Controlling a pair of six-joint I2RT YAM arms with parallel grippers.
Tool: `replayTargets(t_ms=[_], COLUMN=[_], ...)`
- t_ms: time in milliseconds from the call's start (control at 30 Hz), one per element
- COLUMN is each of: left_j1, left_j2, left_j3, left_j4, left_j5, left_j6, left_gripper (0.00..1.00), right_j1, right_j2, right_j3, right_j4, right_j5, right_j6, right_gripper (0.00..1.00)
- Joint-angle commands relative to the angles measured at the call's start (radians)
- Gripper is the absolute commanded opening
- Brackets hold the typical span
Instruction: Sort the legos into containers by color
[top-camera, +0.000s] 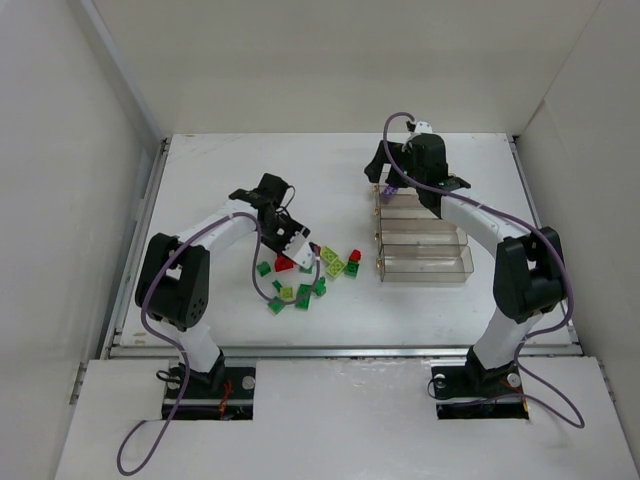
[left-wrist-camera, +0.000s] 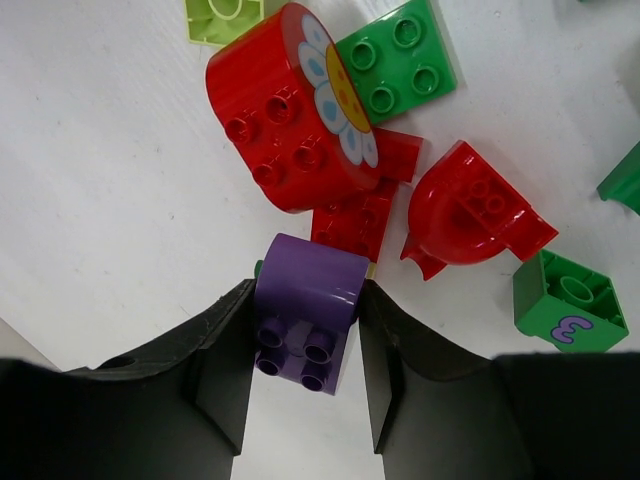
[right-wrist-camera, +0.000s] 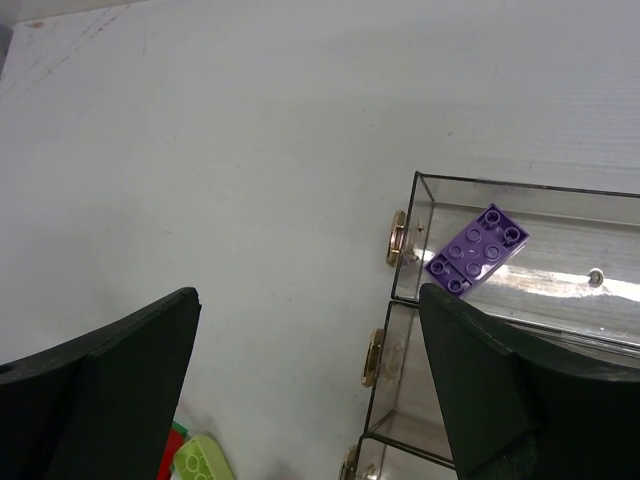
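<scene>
While the left gripper (left-wrist-camera: 305, 335) sits low in the loose pile of legos (top-camera: 312, 275) on the table (top-camera: 230, 190), its two black fingers (left-wrist-camera: 225, 360) press on either side of a purple brick (left-wrist-camera: 308, 285) (studs facing the wrist camera), so it's clamped on that one. Just past it lie a red flower piece (left-wrist-camera: 285, 125), a red curved piece (left-wrist-camera: 470, 215) and a green square brick (left-wrist-camera: 398, 60). The right gripper (right-wrist-camera: 308, 300) hangs over the far end of the containers (top-camera: 425, 262), claw spread wide with nothing in it. One flat purple brick (right-wrist-camera: 477, 250) lies in the farthest bin.
</scene>
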Motion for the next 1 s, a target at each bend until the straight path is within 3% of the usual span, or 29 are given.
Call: replayTargets(t_ms=[0, 133, 333, 500, 667, 767, 967], left_j1=[0.0, 0.027, 0.118, 0.13, 0.13, 0.096, 0.067], left_j2=[-0.016, -0.036, -0.083, -0.193, -0.319, -0.353, -0.375], left_j3=[0.016, 0.102, 0.254, 0.199, 0.112, 0.083, 0.058], left_j4=[-0.048, -0.005, 0.005, 0.122, 0.381, 0.468, 0.499], left_j5=[0.009, 0.034, 0.228, 0.282, 0.295, 0.273, 0.232], left_j6=[-0.07, -0.24, -0.583, -0.757, -1.01, -1.099, -1.124], left_gripper=[0.0, 0.0, 0.0, 0.0, 0.0, 0.0, 0.0], right_j1=[-0.004, -0.004, -0.016, -0.016, -0.003, 0.025, 0.08], right_j2=[-0.05, -0.075, -0.139, -0.113, -0.018, 0.045, 0.066], right_j3=[0.01, 0.01, -0.001, 0.067, 0.165, 0.24, 0.302], right_j4=[0.061, 0.061, 0.038, -0.016, -0.016, -0.016, -0.016], right_j5=[0.018, -0.007, -0.17, -0.333, -0.601, -0.651, -0.66], right_j6=[-0.03, -0.071, -0.177, -0.108, 0.062, 0.138, 0.158], right_gripper=[0.95, 0.95, 0.96, 0.96, 0.95, 0.95, 0.93])
